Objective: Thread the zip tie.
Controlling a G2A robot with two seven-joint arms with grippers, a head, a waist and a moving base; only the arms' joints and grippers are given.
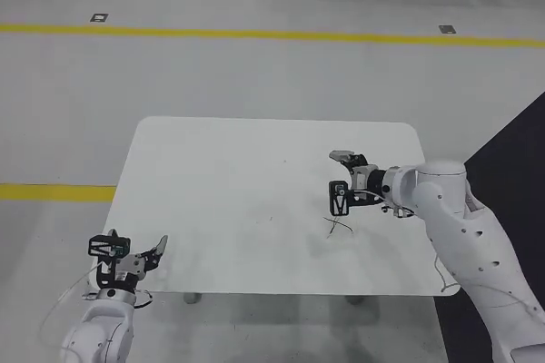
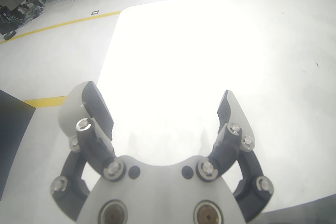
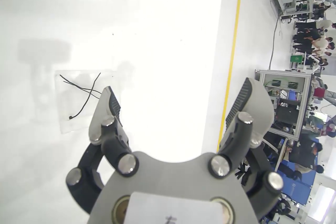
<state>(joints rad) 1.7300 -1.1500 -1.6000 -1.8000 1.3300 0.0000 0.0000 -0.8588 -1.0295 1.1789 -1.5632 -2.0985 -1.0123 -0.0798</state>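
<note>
- The surface (image 1: 254, 172) is showing plain white, flecked with a few small dark specks.
- The zip tie (image 3: 86, 101) is showing as thin black strands on a clear, faintly grey sheet (image 3: 65, 128).
- The left gripper (image 2: 157, 89) is wearing black ribbed pads on its fingers (image 2: 97, 109), backed in pale grey, with silver screws.
- The right gripper (image 3: 178, 85) is showing the same on its fingers (image 3: 237, 101): black ribbing with pale grey backs.
- The floor (image 1: 73, 109) is looking pale grey, crossed by a yellow line (image 1: 254, 34).
- A black panel (image 1: 527, 154) is standing dark beside the white.
</note>
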